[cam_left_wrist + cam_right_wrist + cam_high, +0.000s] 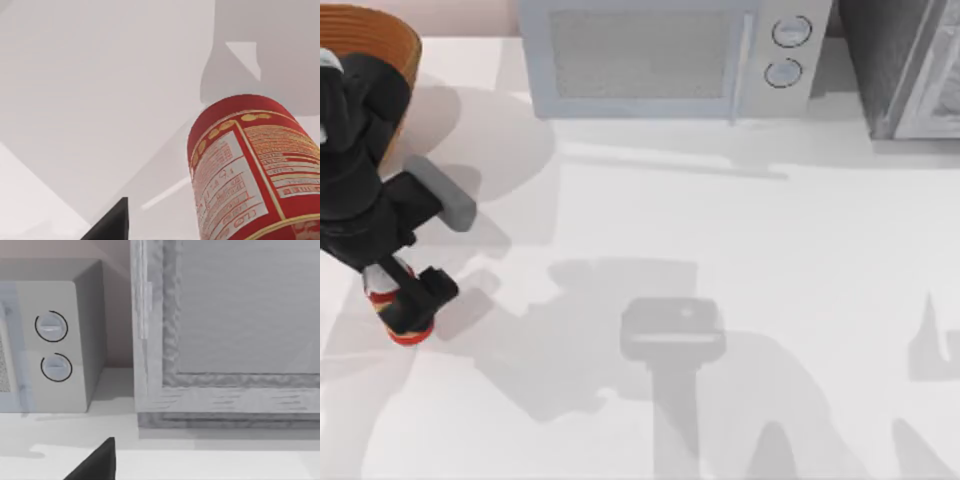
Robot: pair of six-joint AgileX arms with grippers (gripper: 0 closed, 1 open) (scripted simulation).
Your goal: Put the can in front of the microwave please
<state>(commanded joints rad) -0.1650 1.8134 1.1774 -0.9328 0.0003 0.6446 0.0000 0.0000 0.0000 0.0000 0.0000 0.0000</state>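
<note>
The red can (406,334) sits near the table's left edge, far from the microwave (660,55) at the back middle. My left gripper (405,305) reaches down around the can and is open. In the left wrist view the can (250,170) looms close, its printed label facing me. One dark finger (112,225) stands clearly apart from the can, and the other finger is hidden. My right gripper (107,465) hangs parked, facing the microwave's two dials (52,345).
An orange basket (390,40) stands at the back left behind my left arm. A darker grey appliance (905,70) fills the back right corner beside the microwave and appears again in the right wrist view (225,340). White tabletop (700,230) stretches before the microwave.
</note>
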